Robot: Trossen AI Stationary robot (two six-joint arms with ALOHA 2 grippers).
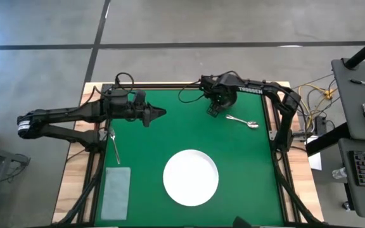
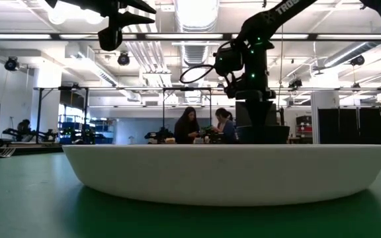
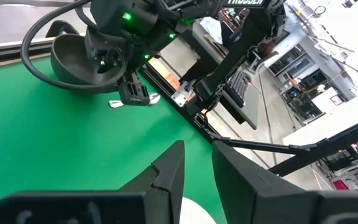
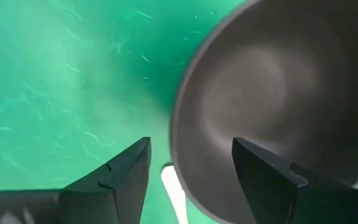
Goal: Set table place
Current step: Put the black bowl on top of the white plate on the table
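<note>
The dark bowl (image 4: 278,93) is seen in the right wrist view directly below the right claw (image 4: 191,165), its rim passing between the two parted fingers, one finger over the green surface outside and the other over the bowl's inside; whether the rim is touched cannot be told. In the high view the bowl is hidden beneath that claw (image 1: 214,109), in the upper middle of the frame near the far edge of the worktop (image 1: 170,136). In the left wrist view the bowl (image 3: 73,62) is shown resting on the green top under the right arm's wrist. The silver spoon (image 1: 242,121) lies just to the right of the claw in the high view, apart from it, its rounded end toward the right rail. The white plate (image 1: 191,177) sits in the lower middle of the frame, well apart from both claws, and fills the foreground of the low view (image 2: 230,172). The fork (image 1: 115,145) lies at the left of the green top, above the pale grey napkin (image 1: 116,192) in the lower left. The left claw (image 1: 159,114) is held in the upper left of the frame, pointing right, its fingers narrowly parted and holding nothing (image 3: 194,180). People (image 2: 204,125) are seen seated in the room behind.
</note>
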